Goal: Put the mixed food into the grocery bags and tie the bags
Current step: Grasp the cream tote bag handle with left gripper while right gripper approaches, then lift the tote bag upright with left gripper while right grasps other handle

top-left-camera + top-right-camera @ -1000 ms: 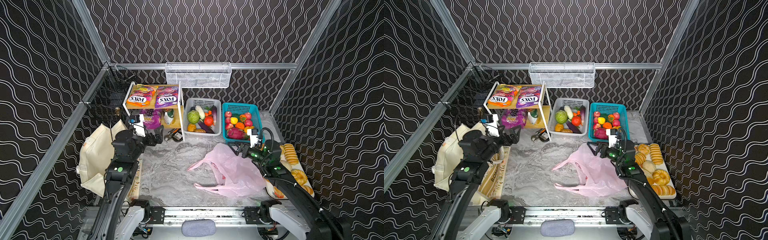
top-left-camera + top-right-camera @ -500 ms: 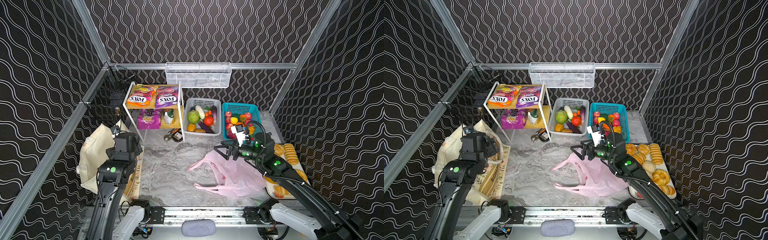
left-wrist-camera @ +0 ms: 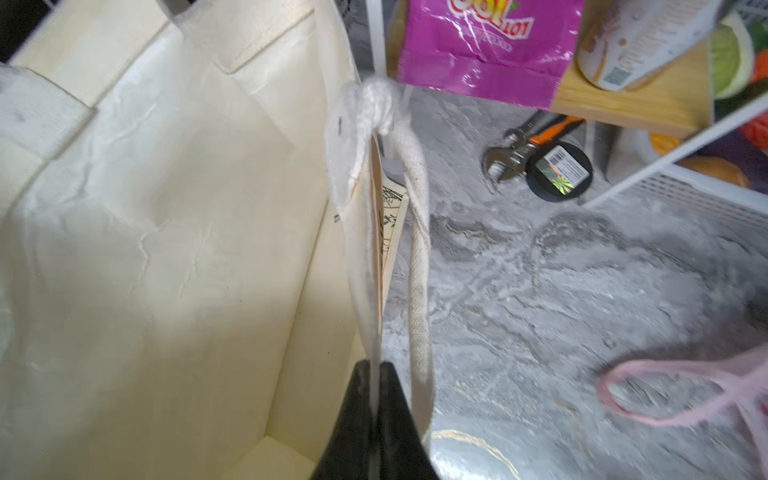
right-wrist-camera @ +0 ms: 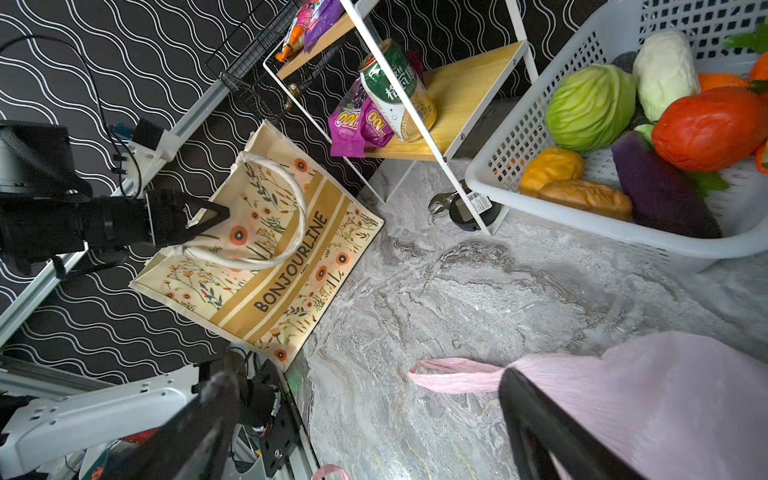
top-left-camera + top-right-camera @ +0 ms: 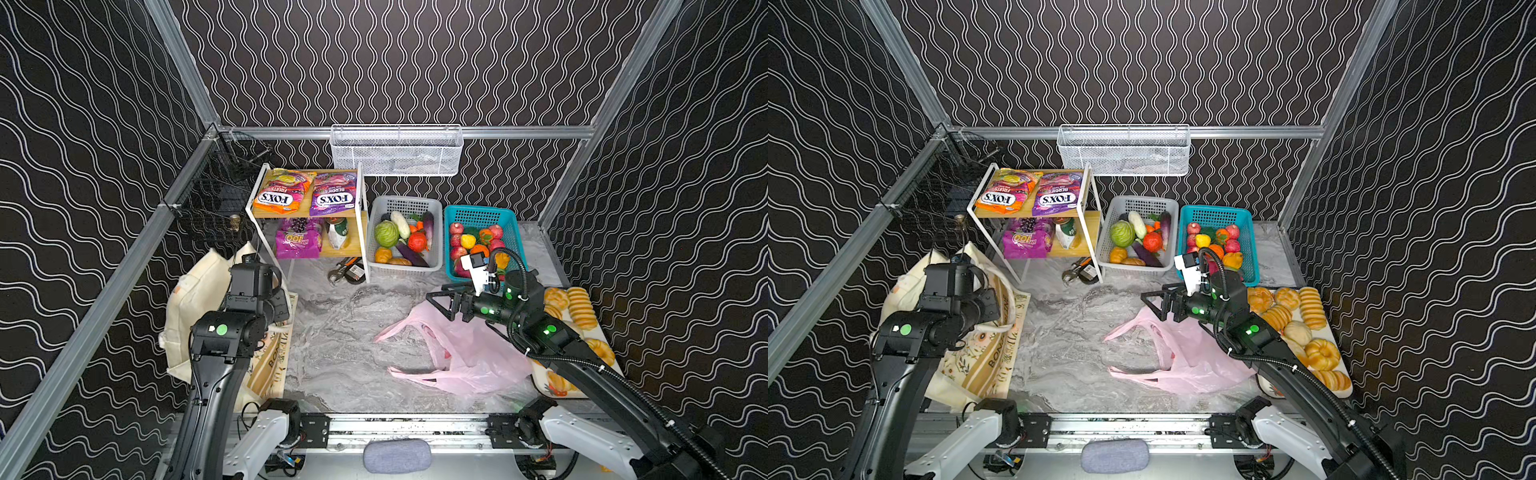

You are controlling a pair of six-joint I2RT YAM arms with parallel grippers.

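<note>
The cream tote [image 5: 195,291] stands at the left, its printed side [image 4: 282,266] facing the table's middle. My left gripper [image 3: 376,370] is shut on the tote's top edge, also seen in the right wrist view [image 4: 216,214]; in both top views its tips are hidden under the arm. The pink plastic bag [image 5: 465,357] [image 5: 1192,357] lies flat right of centre. My right gripper [image 5: 436,297] [image 5: 1150,297] hovers open over its far edge, holding nothing. A purple packet [image 5: 298,239] and the green can [image 5: 337,232] sit on the rack's lower shelf. Small fruits [image 5: 468,240] fill the teal basket.
A white rack [image 5: 362,249] holds two FOX'S packets [image 5: 277,195] on top. A grey basket [image 5: 436,266] holds vegetables beside the teal basket [image 5: 515,237]. A wrench [image 5: 345,270] lies under the rack. A bread tray [image 5: 582,307] sits at the right.
My left gripper drew back from the rack to the tote and shut on its top edge. My right arm swung left over the pink bag, still open.
</note>
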